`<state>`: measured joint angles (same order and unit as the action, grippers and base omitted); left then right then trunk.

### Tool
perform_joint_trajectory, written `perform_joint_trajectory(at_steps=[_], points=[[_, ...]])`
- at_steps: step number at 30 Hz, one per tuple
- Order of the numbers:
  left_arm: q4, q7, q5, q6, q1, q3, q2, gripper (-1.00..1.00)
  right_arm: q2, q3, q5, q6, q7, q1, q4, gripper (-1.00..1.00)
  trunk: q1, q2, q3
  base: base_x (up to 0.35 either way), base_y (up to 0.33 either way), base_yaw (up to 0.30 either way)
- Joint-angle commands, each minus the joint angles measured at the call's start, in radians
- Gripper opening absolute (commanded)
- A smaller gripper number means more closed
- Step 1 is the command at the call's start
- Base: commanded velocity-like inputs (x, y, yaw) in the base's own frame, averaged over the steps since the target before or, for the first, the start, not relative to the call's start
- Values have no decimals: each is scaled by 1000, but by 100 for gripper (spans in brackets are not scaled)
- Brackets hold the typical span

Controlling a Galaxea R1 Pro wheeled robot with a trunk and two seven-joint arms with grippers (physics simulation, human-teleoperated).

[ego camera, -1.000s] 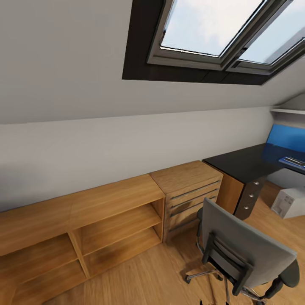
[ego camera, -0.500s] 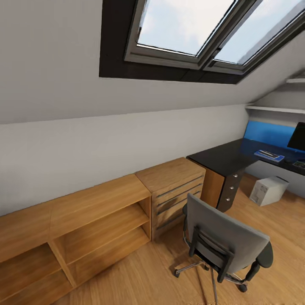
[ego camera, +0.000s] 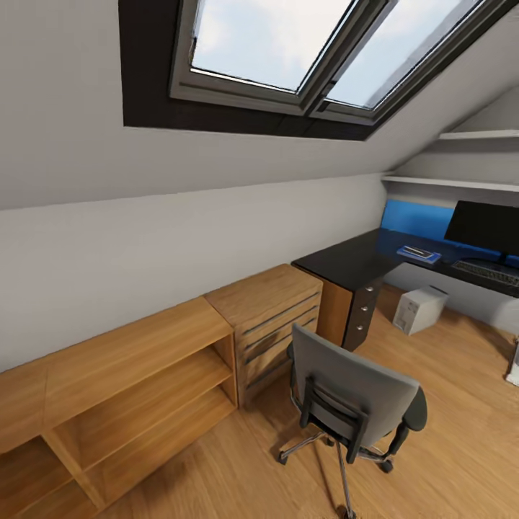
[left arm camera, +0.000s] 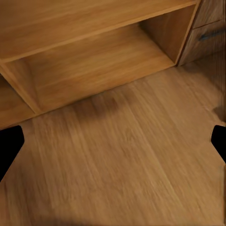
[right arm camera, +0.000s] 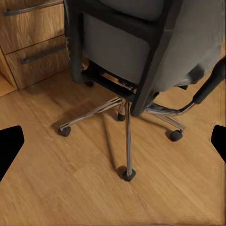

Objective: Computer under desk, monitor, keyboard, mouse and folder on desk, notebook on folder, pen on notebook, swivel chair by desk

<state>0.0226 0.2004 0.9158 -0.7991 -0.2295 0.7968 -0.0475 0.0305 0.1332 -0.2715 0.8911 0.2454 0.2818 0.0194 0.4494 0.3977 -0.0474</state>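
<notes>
The grey swivel chair stands on the wood floor with its back to me, a short way out from the desk. On the black desk top stand the monitor and, in front of it, the keyboard. Left of them lies the blue folder with a dark notebook on it. The pen and the mouse are too small to make out. The white computer sits on the floor under the desk. My left gripper hangs open over bare floor. My right gripper hangs open behind the swivel chair's chrome base.
A light wood dresser stands against the desk's left end, and a low open shelf unit runs along the wall left of it. The ceiling slopes low with skylights. Something white shows at the right edge.
The camera has turned to the right, so the whole picture has slid left. The monitor, the keyboard and more of the desk have come into view. The things themselves have not moved.
</notes>
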Motion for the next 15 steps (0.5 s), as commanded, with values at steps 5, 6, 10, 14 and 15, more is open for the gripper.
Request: perform_joint_trajectory(at_steps=[5, 6, 10, 14, 15], points=[[-1, 10, -1, -2, -1, 9, 0, 100, 0, 8, -11, 3, 4, 2, 2, 100, 1, 2, -5, 0, 0, -269], [0, 10, 0, -2, -1, 9, 0, 100, 0, 8, -11, 3, 4, 2, 2, 100, 1, 2, -5, 0, 0, -274], [0, 10, 0, -2, -1, 9, 0, 100, 0, 8, -11, 3, 3, 1, 2, 100, 1, 2, -6, 0, 0, -282], [0, 10, -1, -2, -1, 9, 0, 100, 0, 8, -11, 3, 2, 2, 2, 100, 1, 2, -6, 0, 0, -289], [0, 10, 0, -2, -1, 9, 0, 100, 0, 8, -11, 3, 2, 2, 2, 100, 1, 2, -6, 0, 0, -293]])
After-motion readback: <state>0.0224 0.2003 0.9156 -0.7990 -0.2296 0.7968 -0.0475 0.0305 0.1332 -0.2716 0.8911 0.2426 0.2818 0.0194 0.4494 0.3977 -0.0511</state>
